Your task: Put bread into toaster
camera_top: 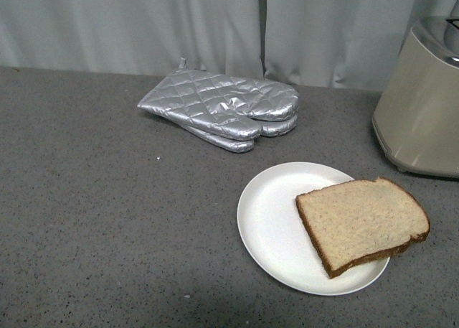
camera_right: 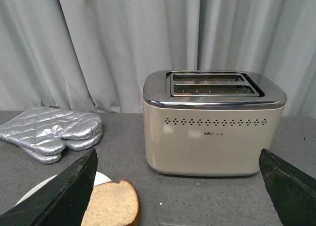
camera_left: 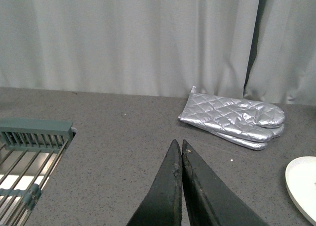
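A slice of tan bread [camera_top: 362, 222] with a dark crust lies on a round white plate [camera_top: 276, 224], overhanging its right rim; the bread [camera_right: 112, 204] also shows in the right wrist view. The beige toaster [camera_top: 423, 102] with a silver top stands at the far right; its two top slots are empty in the right wrist view, toaster [camera_right: 213, 124]. My right gripper [camera_right: 177, 159] is open wide, well above the counter, facing the toaster, with the bread near its one finger. My left gripper [camera_left: 178, 146] is shut on nothing above the bare counter. Neither arm shows in the front view.
Silver quilted oven mitts [camera_top: 222, 107] lie stacked at the back centre; they show in the left wrist view, mitts [camera_left: 234, 117]. A green-grey wire rack [camera_left: 29, 154] sits at the counter's left. Grey curtains close off the back.
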Controlling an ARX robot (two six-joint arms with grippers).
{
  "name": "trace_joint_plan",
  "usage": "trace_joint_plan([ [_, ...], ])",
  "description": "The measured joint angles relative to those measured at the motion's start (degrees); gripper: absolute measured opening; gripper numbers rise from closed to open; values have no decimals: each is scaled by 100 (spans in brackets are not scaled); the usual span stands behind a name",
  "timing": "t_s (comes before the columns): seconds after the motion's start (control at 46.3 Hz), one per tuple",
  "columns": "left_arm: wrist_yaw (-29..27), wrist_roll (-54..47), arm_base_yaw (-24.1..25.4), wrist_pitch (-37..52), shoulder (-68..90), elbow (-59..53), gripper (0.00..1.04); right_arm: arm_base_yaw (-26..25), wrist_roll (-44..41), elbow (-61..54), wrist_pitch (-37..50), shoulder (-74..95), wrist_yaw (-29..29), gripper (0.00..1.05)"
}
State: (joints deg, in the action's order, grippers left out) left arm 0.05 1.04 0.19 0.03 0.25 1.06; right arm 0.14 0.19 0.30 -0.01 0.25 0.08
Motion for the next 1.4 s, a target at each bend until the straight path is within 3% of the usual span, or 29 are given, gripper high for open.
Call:
trace_joint_plan([
  [0.151,4,-39,0,0,-2,0,5,0,0,0,0,0,0,95],
  [0.324,2,-57,0,0,-2,0,41,-26,46,20,-70,42,-98,95],
  [0.388,2,-57,0,0,-2,0,56,-315,769,507,-1213,763,-1038,95],
  [0.432,2,-59,0,0,-4,0,65,-490,1248,649,-1370,1377,-1325,95],
  [0.604,4,-61,0,0,-4,0,99,-863,2273,756,57,3672,-1106,95],
  [0.95,2,-68,0,0,-4,0,98,-114,3556,468,2745,7128,-415,95],
  [1.403,4,-68,0,0,-4,0,98,470,4590,658,4732,9311,-138,95],
])
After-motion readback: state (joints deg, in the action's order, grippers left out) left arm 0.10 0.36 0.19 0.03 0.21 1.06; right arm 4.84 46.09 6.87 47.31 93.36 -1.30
